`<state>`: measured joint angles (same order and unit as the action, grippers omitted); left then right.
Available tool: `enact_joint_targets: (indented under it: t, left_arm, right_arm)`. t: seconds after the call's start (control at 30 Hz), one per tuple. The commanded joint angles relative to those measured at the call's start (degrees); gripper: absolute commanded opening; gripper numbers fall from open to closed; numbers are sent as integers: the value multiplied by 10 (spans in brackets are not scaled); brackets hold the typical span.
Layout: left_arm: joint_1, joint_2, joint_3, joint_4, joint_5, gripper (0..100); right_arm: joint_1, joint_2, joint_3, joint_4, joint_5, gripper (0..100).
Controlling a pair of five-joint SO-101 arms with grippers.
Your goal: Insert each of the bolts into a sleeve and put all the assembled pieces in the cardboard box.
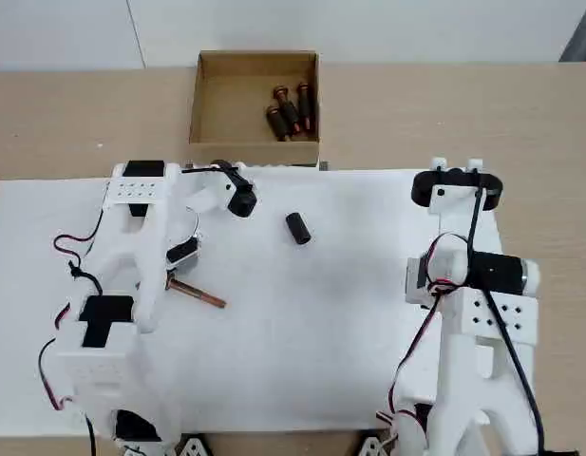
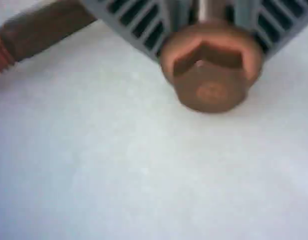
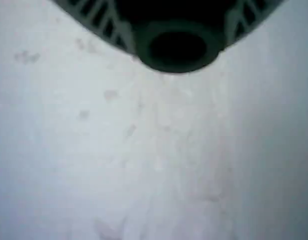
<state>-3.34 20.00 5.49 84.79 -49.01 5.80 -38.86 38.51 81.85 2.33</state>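
Left gripper (image 2: 208, 17): in my left wrist view the ribbed fingers (image 2: 136, 22) are clamped on a bolt's shank.
Held bolt (image 2: 209, 70): copper, with its hex head facing the camera and low over the sheet. I cannot tell whether it touches.
Loose bolt (image 1: 198, 294): lies flat on the sheet beside the left arm, head end toward the arm and threaded tip pointing toward the sheet's middle. My left wrist view shows it just beside the held one, apart from the fingers.
Right gripper (image 1: 456, 186): at the far right part of the sheet. In my right wrist view the fingers (image 3: 96, 15) are closed around a sleeve.
Held sleeve (image 3: 177, 47): dark, with its open bore facing the camera, over bare sheet.
Loose sleeve (image 1: 297, 228): black, lying on its side on the far half of the sheet, between the two arms and well apart from both grippers.
Box (image 1: 255, 152): cardboard, open, on the table at the sheet's far edge.
Assembled pieces (image 1: 291, 109): I count three inside the box, bunched toward its right side, each a dark sleeve with copper showing at the ends.
Sheet (image 1: 321, 332): white, spread under both arms.
Table (image 1: 84, 114): light wood.
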Motion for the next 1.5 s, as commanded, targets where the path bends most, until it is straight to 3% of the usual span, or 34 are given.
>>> enact_joint_targets:
  t: [0.0, 0.23, 0.43, 0.67, 0.97, 1.47]
  left_arm:
    - [11, -56, -13, 10, -2, 6]
    - [53, -171, -13, 22, 89, 6]
    - [86, -227, -13, 22, 267, 6]
    - [127, -316, -7, 18, 284, 6]
    - [190, -500, 89, -62, 407, 6]
    - [190, -846, 457, -318, 586, 6]
  right_arm:
    - [1, -17, -27, 15, -8, 3]
    - [1, -99, -67, 44, -5, 3]
    - [3, -189, -66, 44, -7, 3]
    - [6, -280, -41, 42, -62, 2]
    - [2, -437, 67, 10, -70, 2]
    - [-22, -650, 294, -128, -69, 2]
